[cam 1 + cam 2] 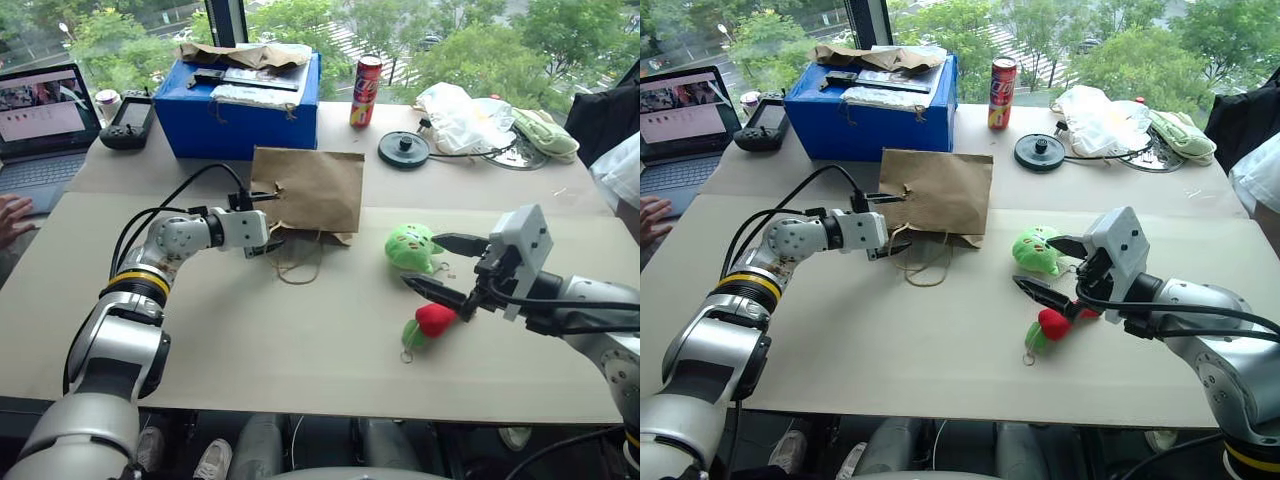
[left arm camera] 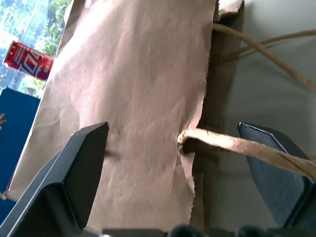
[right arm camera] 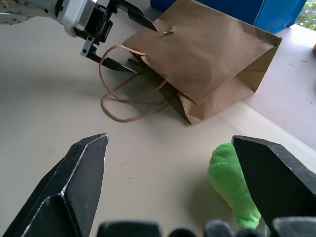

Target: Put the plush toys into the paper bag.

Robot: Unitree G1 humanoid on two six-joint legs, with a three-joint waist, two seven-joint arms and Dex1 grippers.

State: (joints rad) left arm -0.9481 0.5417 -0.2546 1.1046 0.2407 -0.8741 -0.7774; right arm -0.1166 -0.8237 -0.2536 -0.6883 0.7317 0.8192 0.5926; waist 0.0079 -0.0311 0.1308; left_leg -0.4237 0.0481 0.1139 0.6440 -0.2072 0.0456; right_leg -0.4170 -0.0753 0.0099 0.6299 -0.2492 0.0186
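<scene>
Left tool (image 1: 262,221) level, jaws wide, at paper bag (image 1: 308,188) mouth.

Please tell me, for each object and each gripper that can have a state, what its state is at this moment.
paper bag: lying flat, handles toward the robot.
green plush toy: on the table, outside the bag.
red chili plush toy: on the table, outside the bag.
left gripper: open at the bag's mouth edge.
right gripper: open, empty.
laptop: open, screen lit.
soda can: upright.
</scene>
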